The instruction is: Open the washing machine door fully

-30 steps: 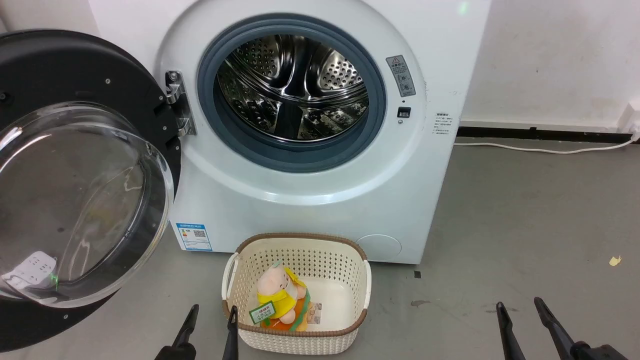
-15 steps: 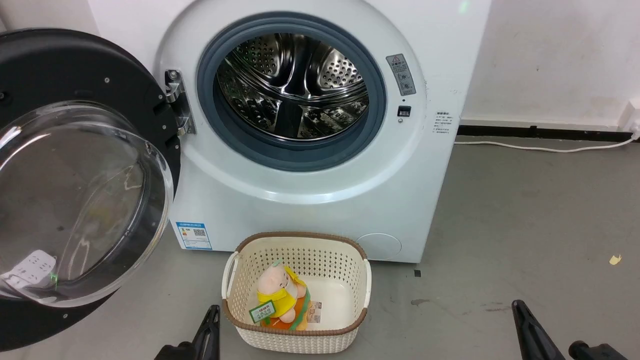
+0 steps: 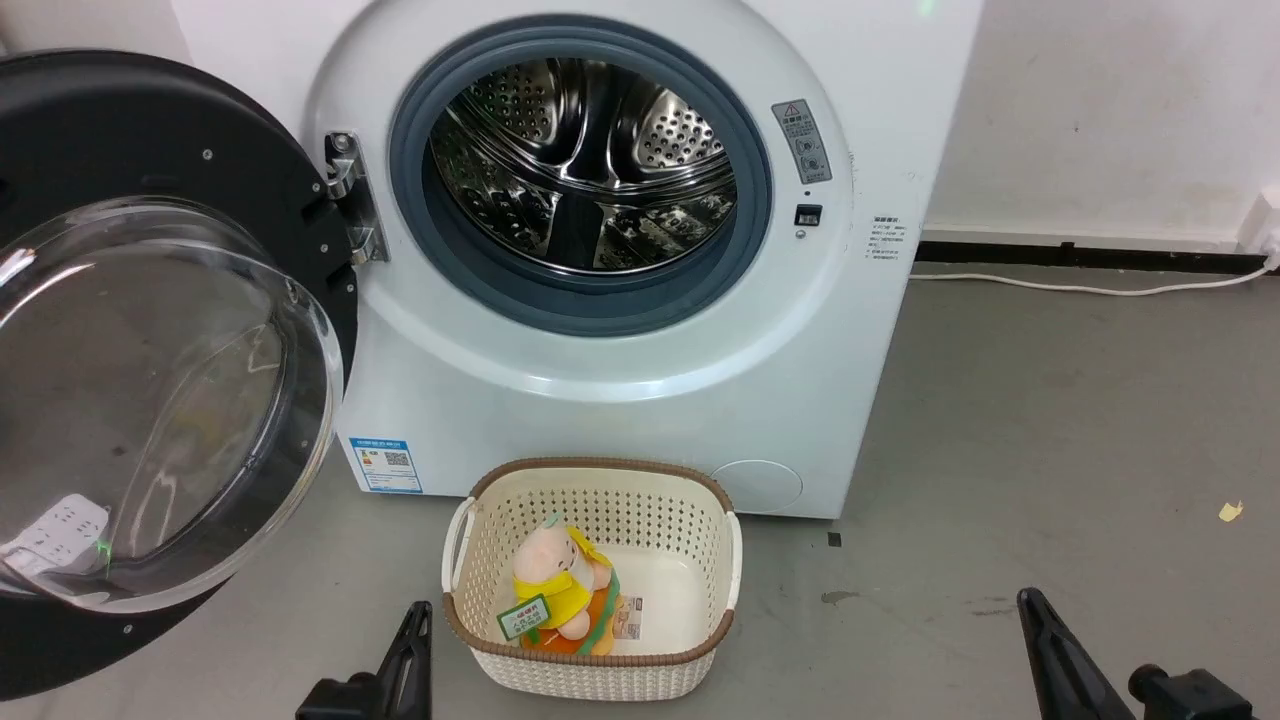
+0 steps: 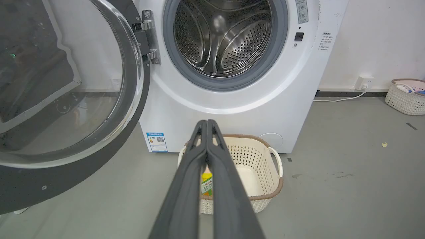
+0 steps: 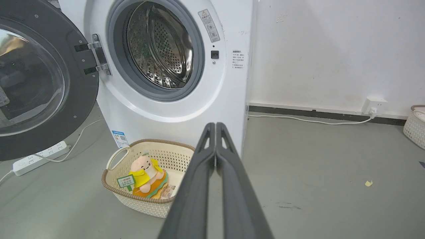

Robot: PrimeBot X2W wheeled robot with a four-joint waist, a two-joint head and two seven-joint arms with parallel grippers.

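Large round glossy black-framed washing machine door, clear bulging glass: standing swung wide, hinged left of white washing machine. Left gripper, right gripper: both hanging clenched, grasping nothing.

Left end effector: lower left of the head view, two long dark fingers pressed together, tips pointing up the frame, holding nothing.
Right end effector: lower right of the head view, fingers likewise closed, empty.
Wrist views: each pair of fingers rises from bottom centre, meeting at the tips.
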